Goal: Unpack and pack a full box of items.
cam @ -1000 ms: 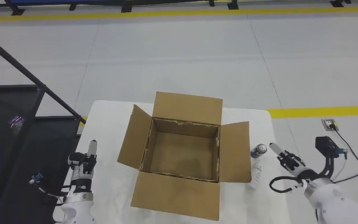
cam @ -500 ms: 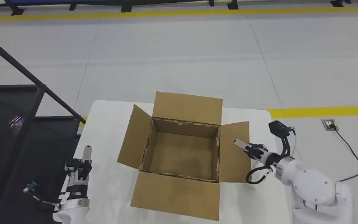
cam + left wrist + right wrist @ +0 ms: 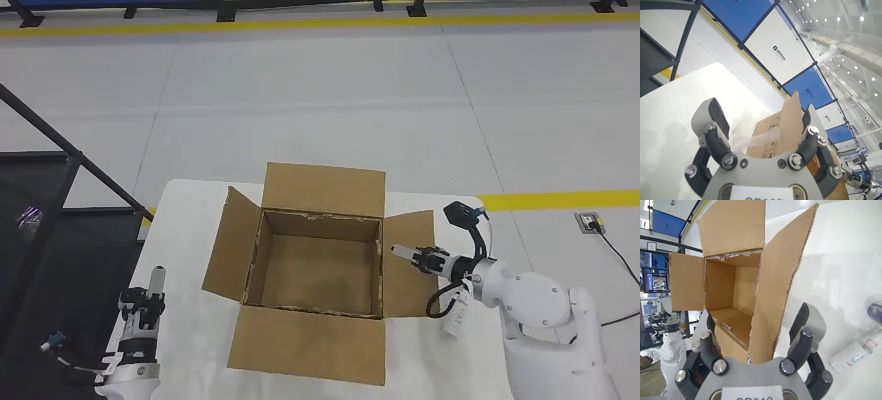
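Top view gives me the cardboard box (image 3: 312, 275) in the middle of the white table (image 3: 190, 230), with all 4 flaps open. I can see its brown floor and inner walls. The far flap stands up and the near flap spreads toward the robot. The 2 side flaps lean outward.

The right gripper (image 3: 405, 252) is at the right flap (image 3: 408, 285), near its upper edge. In the right wrist view, the right gripper (image 3: 755, 311) has its jaws wide apart. The flap edge stands between the 2 fingers (image 3: 800, 321), 1 on the inner side of the flap and 1 on the outer side. I cannot tell if a pad touches the cardboard. It holds nothing firmly.

The left gripper (image 3: 153, 285) is over the left near part of the table, well apart from the box. In the left wrist view its jaws are also wide, and nothing is between them. The left gripper (image 3: 762, 113) points toward the outside of the box, where a strip of clear tape (image 3: 761, 138) hangs on the wall.

A white tube (image 3: 459, 312) lies on the table just right of the right flap. Beside it, at the edge of the right wrist view, is a blue and white container (image 3: 876, 313). I cannot tell what kind it is.
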